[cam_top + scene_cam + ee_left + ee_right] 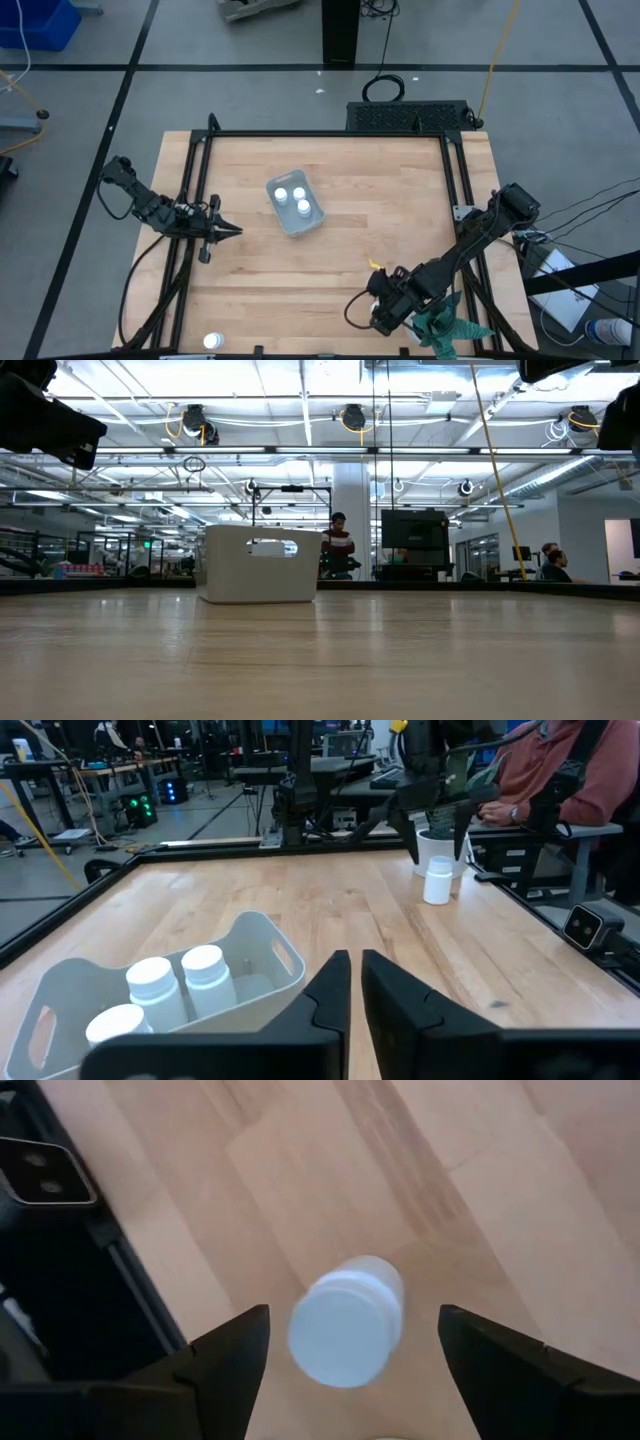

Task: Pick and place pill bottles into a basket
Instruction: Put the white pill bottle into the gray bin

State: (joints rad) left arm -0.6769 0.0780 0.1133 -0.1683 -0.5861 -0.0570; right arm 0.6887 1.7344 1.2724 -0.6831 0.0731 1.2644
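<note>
Evidently lining up a grasp, the right gripper (350, 1345) hangs spread wide over 1 upright pill bottle (347, 1320), while the left gripper (228, 231), fingers pinched together, waits beside the basket (309, 221) holding 3.

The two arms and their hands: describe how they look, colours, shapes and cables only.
Both arms are dark, nearly black, built of slim jointed links. The left hand tapers to a narrow point with two flat, wedge-shaped fingers. The right hand has broad, matte black fingers. A black cable loops beside the right arm and a yellow tag shows near its wrist.
</note>
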